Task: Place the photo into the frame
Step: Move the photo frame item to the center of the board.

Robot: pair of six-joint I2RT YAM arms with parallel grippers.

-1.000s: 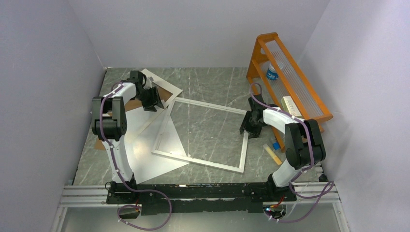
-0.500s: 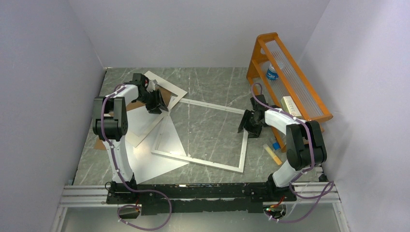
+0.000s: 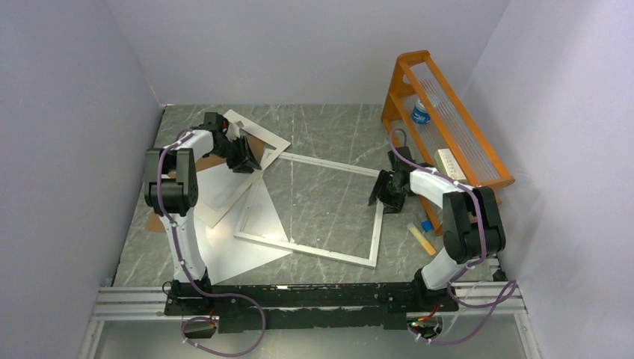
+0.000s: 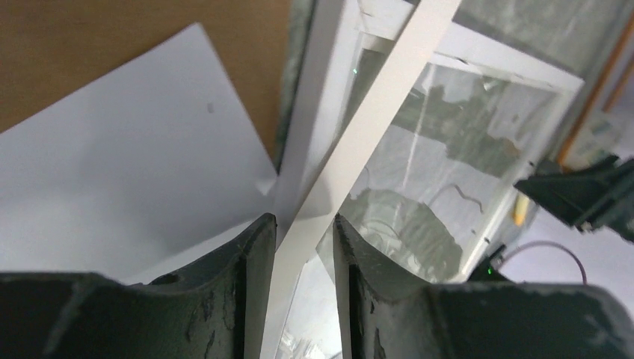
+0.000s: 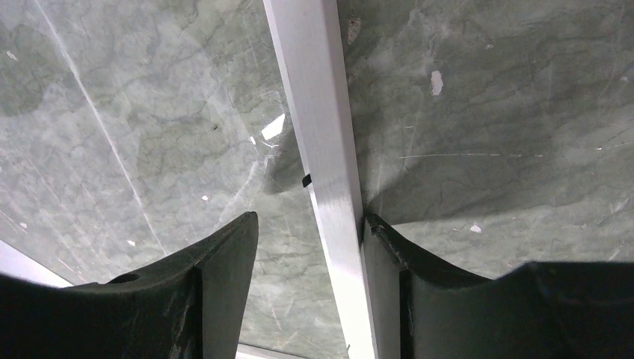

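The frame (image 3: 371, 224), a large rectangle with a narrow white-silver border, lies flat mid-table. My right gripper (image 3: 379, 196) stands open astride its right bar (image 5: 321, 134); the bar touches one finger (image 5: 381, 247) and the other is well apart. My left gripper (image 3: 245, 158) is at the frame's far-left corner, open. A strip of the white card mat (image 4: 351, 149) runs between its jaws, against one finger with a gap to the other. No printed side of the photo shows. A plain white sheet (image 3: 250, 243), possibly the photo face down, lies partly under the frame's left side.
A brown backing board (image 3: 159, 221) lies under the mat (image 3: 217, 191) at the left. An orange rack (image 3: 448, 120) stands at the far right with a bottle and a box in it. Small blue and yellow items (image 3: 423, 232) lie beside the right arm. Walls enclose the table.
My left gripper has shifted right towards the frame's corner and its jaws have narrowed. The card mat has slid right with it. The right gripper has barely moved.
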